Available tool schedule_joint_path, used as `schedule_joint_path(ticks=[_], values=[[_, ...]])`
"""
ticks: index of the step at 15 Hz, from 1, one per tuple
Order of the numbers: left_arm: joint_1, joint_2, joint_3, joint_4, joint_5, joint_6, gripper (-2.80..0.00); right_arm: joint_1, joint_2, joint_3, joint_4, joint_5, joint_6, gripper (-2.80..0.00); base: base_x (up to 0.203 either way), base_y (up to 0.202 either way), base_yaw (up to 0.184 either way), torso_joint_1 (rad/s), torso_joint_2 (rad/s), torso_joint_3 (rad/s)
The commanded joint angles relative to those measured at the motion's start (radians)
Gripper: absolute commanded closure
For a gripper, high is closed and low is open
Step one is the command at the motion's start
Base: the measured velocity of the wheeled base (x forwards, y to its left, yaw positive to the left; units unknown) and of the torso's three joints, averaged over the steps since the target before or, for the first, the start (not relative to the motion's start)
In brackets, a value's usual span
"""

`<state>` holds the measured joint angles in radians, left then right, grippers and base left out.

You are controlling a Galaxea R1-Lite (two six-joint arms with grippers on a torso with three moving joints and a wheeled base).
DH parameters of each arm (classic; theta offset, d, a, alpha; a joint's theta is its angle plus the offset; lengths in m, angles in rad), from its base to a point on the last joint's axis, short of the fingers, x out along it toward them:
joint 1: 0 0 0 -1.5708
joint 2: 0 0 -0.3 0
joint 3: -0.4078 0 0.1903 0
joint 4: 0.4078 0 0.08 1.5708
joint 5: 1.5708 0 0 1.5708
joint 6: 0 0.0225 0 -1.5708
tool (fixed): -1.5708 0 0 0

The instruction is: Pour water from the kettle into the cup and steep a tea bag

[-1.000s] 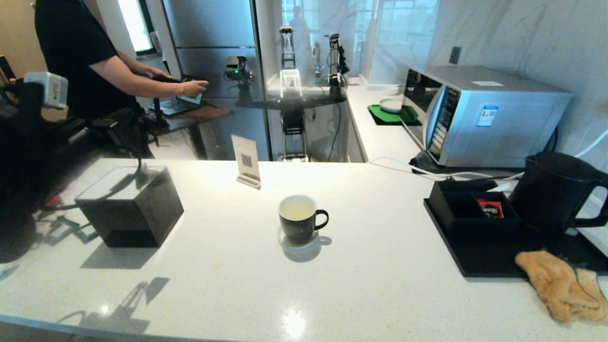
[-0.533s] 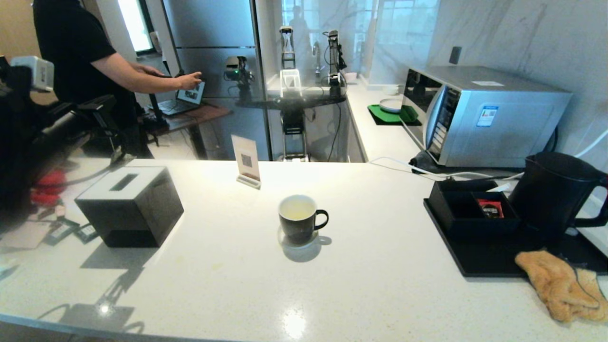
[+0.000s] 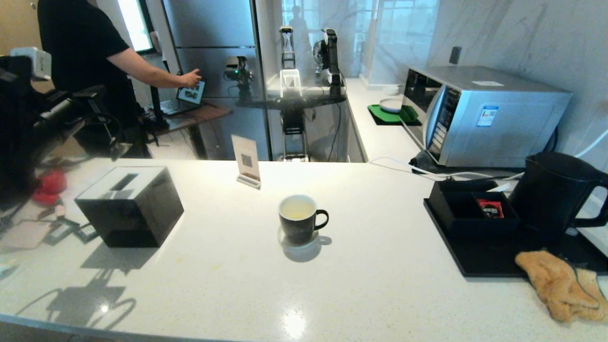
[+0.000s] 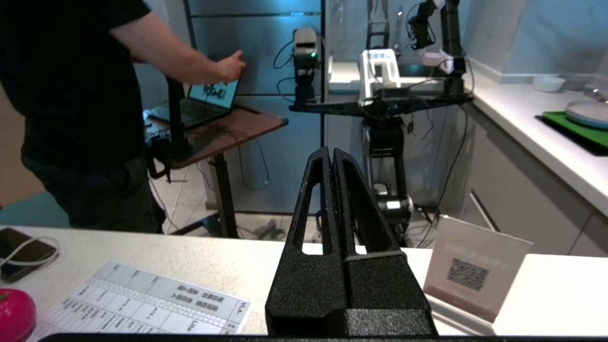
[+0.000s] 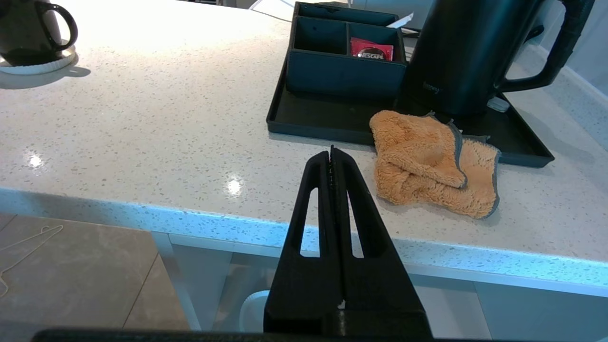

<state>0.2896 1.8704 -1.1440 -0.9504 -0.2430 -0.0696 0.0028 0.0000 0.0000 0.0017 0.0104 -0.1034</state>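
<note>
The black kettle (image 3: 553, 194) stands upright on the black tray at the right, handle to the right; the right wrist view shows the kettle (image 5: 456, 52) too. The black cup (image 3: 298, 219) sits mid-counter on a white coaster with pale liquid inside, handle to the right, and the cup (image 5: 28, 28) shows far off in the right wrist view. A red sachet (image 3: 490, 208) lies in the compartment box. My left gripper (image 4: 331, 154) is shut and empty, raised at the far left behind the black box. My right gripper (image 5: 331, 153) is shut and empty, low at the counter's front edge.
A black slotted box (image 3: 130, 206) stands on the left and a QR sign (image 3: 247, 161) at the far edge. An orange cloth (image 3: 560, 285) lies half on the tray (image 3: 479, 259). A microwave (image 3: 479, 114) is behind. A person (image 3: 80, 57) stands back left.
My left arm has lifted and drawn back to the left, away from above the black box. The person's hand has shifted at the laptop. Cup and kettle have not moved.
</note>
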Motion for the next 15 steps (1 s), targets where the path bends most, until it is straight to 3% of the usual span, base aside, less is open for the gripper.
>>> schedule_joint_path(ticks=[1, 6, 15], values=[[0.011, 0.052, -0.034, 0.001, -0.001, -0.001, 0.00, 0.000, 0.002, 0.000, 0.000, 0.000, -0.001, 0.00, 0.000, 0.000, 0.000, 0.000, 0.00, 0.000], [0.043, 0.125, -0.096, 0.002, -0.006, 0.000, 0.00, 0.000, 0.002, 0.000, 0.000, 0.000, -0.001, 0.00, 0.000, 0.000, 0.000, 0.000, 0.00, 0.000], [0.056, 0.176, -0.098, 0.002, -0.014, 0.001, 0.00, 0.000, 0.002, 0.000, 0.000, 0.000, -0.001, 0.00, 0.000, 0.000, 0.000, 0.000, 0.00, 0.000]])
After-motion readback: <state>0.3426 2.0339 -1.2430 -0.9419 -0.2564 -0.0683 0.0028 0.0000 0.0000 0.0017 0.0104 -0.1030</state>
